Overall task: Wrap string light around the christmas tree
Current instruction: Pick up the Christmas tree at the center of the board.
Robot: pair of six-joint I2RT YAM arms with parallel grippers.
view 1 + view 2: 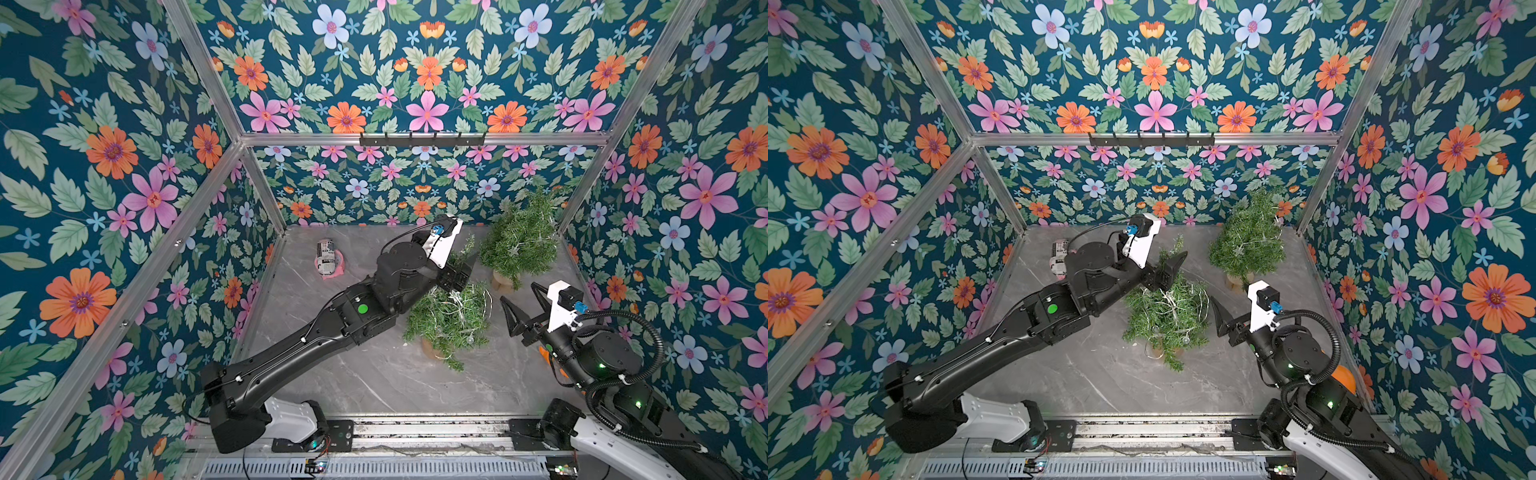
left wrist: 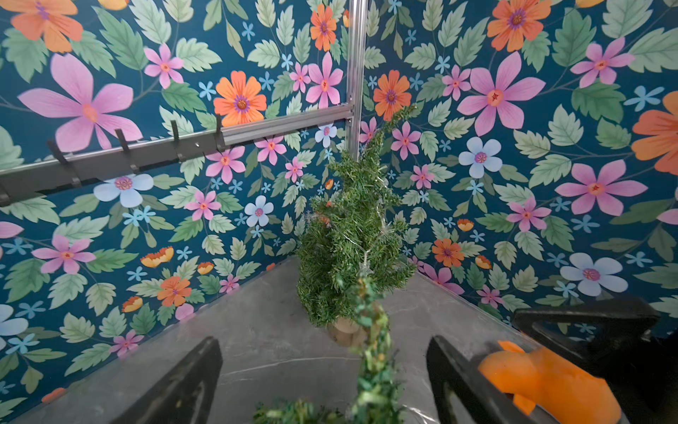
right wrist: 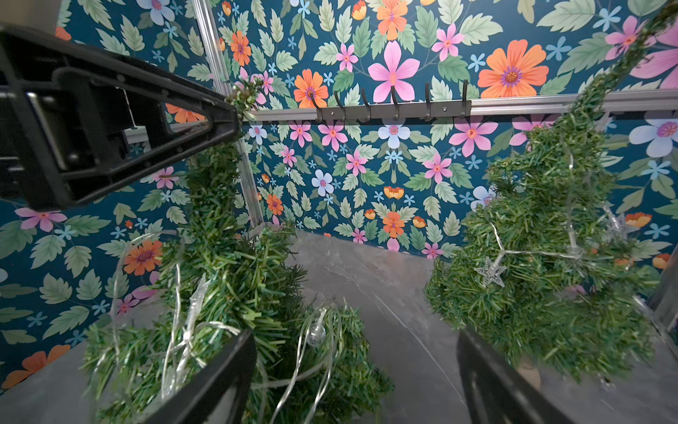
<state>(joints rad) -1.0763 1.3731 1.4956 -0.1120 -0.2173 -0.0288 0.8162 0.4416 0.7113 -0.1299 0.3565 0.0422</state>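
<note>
Left claw [image 2: 324,347], wide, straddles the tip of the christmas tree [image 1: 440,328] on the bench [image 1: 374,374]; right claw [image 1: 518,291], also wide, waits at its three o'clock. The string light [image 1: 453,305] hangs slack on the branches: best pinched on bare wire, then drawn snug.

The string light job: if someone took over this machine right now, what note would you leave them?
Left gripper: open, straddling the tip of the near tree, holding nothing.
Right gripper: open, empty, beside that tree.
String light: looped loosely round the lower branches of the near tree; its top looks bare. The far tree already carries star lights.
To do: probably regrasp the wire and wind it higher.
</note>
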